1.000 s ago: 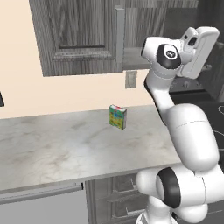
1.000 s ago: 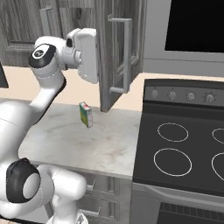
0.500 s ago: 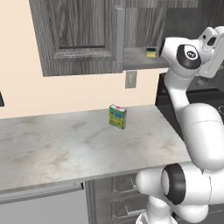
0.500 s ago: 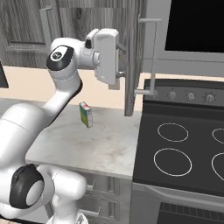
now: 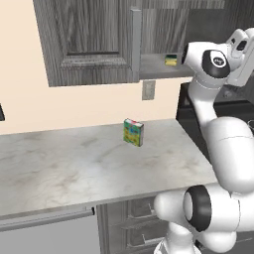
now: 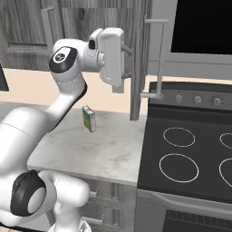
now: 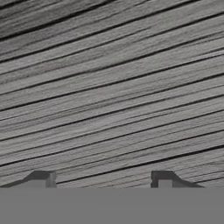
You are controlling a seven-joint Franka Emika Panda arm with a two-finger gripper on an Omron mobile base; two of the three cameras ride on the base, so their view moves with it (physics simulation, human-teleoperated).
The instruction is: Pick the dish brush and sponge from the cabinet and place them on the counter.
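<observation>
While the hand is raised to cabinet (image 5: 94, 44) height, the gripper (image 7: 103, 179) points squarely at dark wood grain, with its two fingertips (image 7: 41, 178) standing well apart and nothing between them: the fingers are released and hold nothing. Which surface that grain belongs to is hard to say from the hand view alone; judging by the right base view, it is probably the inner face of the opened door (image 6: 139, 59) or the cabinet wall just beside it.

The sponge (image 5: 171, 60) sits on the grey shelf (image 5: 158, 73) inside the open cabinet, green top up with the yellow layer under it, near the shelf's front edge. From the fingers it lies off to one side, and not ahead of them: no trace of it appears between the tips. So the coming move turns on swinging the hand sideways into the opening until the sponge lies straight ahead of the fingers, with its longer side across the gap or along it as the approach allows.

The dish brush cannot be made out on the shelf from these angles, so its long axis stays unknown. On the counter (image 5: 74, 163) below stands a multicoloured box (image 5: 133, 132), well away from the fingers and not part of the job.
</observation>
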